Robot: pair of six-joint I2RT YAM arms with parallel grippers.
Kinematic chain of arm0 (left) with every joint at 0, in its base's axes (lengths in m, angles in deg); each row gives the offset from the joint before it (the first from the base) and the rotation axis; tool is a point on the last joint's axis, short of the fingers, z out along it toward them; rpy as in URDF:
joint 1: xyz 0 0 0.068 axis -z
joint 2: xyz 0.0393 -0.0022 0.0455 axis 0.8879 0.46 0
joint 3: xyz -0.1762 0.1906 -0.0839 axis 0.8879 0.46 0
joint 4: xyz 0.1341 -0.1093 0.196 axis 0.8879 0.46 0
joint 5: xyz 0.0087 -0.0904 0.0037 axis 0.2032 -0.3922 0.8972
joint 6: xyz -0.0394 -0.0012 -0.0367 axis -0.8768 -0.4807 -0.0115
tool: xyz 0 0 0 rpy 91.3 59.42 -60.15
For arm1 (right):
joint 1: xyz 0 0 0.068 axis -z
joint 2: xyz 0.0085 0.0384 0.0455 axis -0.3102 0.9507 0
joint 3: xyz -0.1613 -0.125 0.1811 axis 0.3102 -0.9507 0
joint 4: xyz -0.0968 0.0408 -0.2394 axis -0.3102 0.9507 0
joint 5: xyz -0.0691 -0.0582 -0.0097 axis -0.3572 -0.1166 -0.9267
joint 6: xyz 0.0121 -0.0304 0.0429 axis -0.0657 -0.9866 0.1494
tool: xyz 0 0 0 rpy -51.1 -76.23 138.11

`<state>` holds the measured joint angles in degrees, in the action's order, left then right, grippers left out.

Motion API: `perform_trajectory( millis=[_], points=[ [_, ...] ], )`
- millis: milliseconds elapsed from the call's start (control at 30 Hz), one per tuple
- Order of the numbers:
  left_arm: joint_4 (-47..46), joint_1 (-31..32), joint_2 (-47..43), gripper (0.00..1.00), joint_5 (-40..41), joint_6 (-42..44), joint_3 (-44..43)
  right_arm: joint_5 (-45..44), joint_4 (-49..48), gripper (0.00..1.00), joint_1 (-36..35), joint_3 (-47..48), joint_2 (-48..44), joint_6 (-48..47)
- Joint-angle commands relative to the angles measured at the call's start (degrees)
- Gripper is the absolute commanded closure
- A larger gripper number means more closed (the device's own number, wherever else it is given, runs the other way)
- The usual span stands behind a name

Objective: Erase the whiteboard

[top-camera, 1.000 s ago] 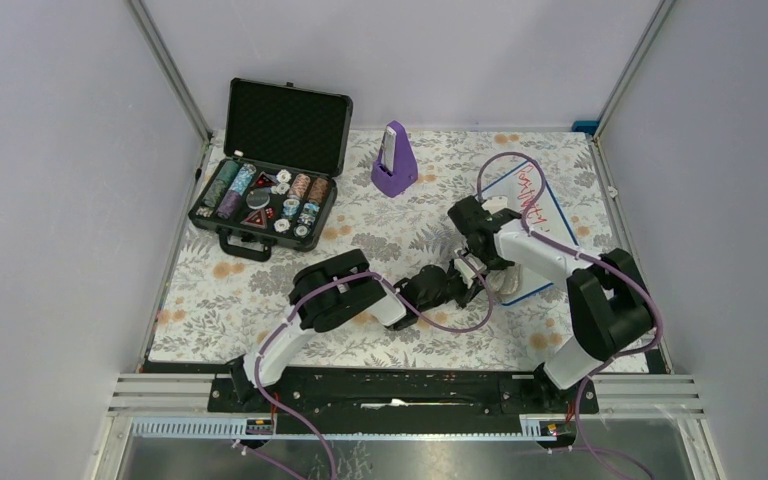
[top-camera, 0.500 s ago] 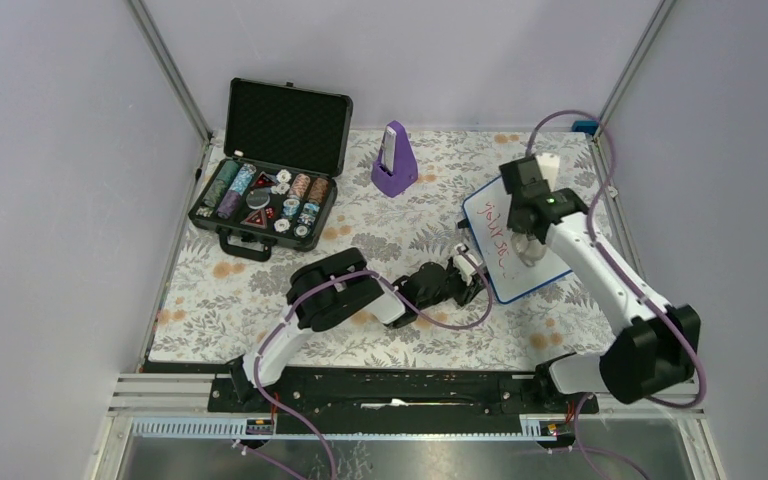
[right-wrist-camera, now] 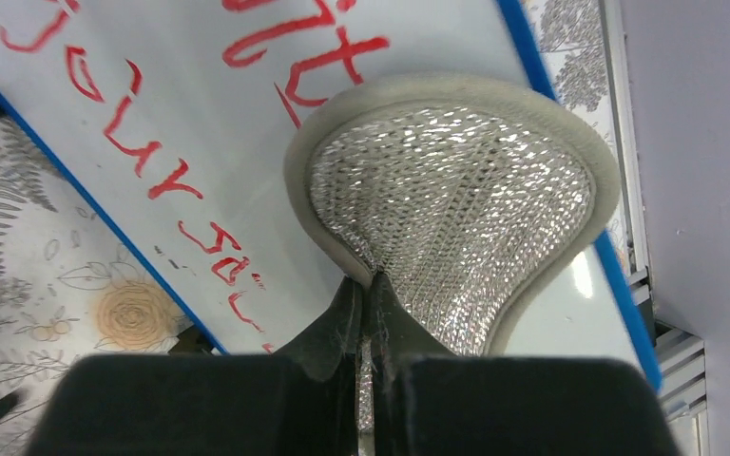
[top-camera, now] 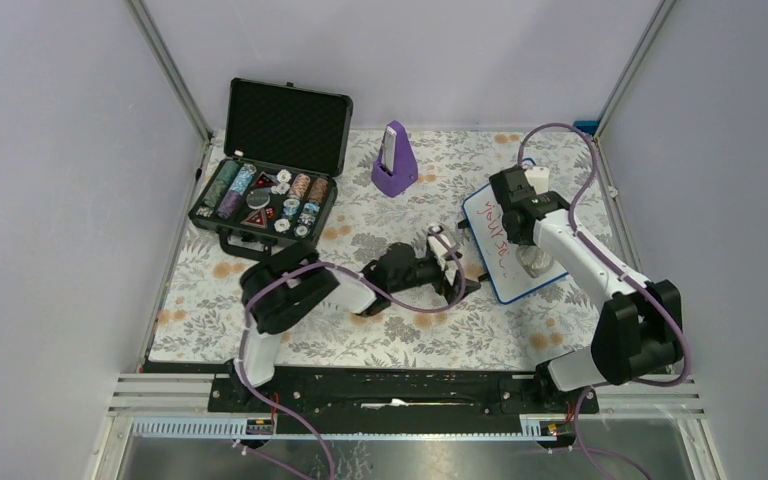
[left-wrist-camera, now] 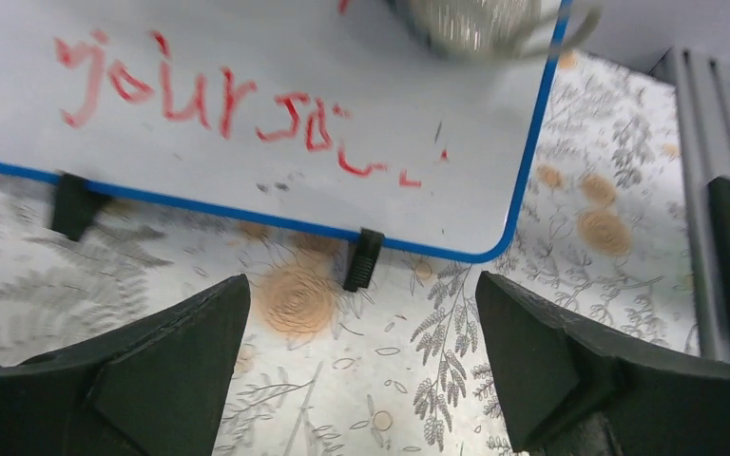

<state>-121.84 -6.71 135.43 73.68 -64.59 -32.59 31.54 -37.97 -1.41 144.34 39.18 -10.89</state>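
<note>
Two robot arms work over a table covered with a floral tablecloth (top-camera: 360, 330). The whiteboard (top-camera: 488, 252), white with a thin blue rim, stands tilted on that cloth, toward the right arm's side of the table. Red handwriting (left-wrist-camera: 200, 95) crosses much of its surface, with faint smudges near the edge closest to the left arm.

The right gripper (right-wrist-camera: 369, 294) hangs over the whiteboard with its jaws pressed together, pinching a cloth pad (right-wrist-camera: 456, 199). The pad has a silver mesh face and a pale rim, and it fans out over the board near its right-hand edge.

The left gripper (left-wrist-camera: 361, 313) sits low just beside the whiteboard's left edge, apart from it. Its jaws stand wide apart and hold nothing. Two small black clips (left-wrist-camera: 363, 258) stick out from under the board's rim on that side.

Well to the left of the whiteboard, an open black case (top-camera: 265, 200) holds stacks of coloured chips. Between that case and the whiteboard, farther back, stands a purple pyramid-shaped object (top-camera: 394, 160).
</note>
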Motion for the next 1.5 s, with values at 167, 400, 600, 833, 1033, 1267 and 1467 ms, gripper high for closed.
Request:
perform_trajectory(
  millis=[167,400,600,833,1033,1267,1467],
  points=[
    [-7.35,-9.31,-17.57,0.01,-2.46,-1.34,11.27,5.1,-6.06,1.0,-5.91,-8.9,7.31,4.49],
    [-18.07,-18.71,-23.18,0.01,6.38,-9.3,21.04,16.57,-13.13,1.0,-11.5,-9.21,16.67,6.96],
    [-18.63,-20.56,-27.52,0.01,15.26,-8.11,25.18,12.52,-5.74,1.0,-11.45,-2.52,8.83,4.48],
    [-18.71,-21.09,-30.03,0.01,21.52,-7.74,27.36,-4.13,1.93,1.0,-4.97,5.88,0.19,-0.2],
    [-16.94,-21.09,-29.35,0.01,20.78,-7.68,26.42,-13.31,2.06,1.0,-2.15,4.66,5.11,-1.09],
    [-16.03,-21.09,-29.36,0.01,20.81,-7.17,26.15,-8.48,-0.75,1.0,-5.84,2.35,15.86,2.8],
    [-16.03,-21.09,-29.4,0.01,21.51,-6.85,26.28,0.84,-5.01,1.0,-13.03,0.72,23.83,6.59]
  ],
)
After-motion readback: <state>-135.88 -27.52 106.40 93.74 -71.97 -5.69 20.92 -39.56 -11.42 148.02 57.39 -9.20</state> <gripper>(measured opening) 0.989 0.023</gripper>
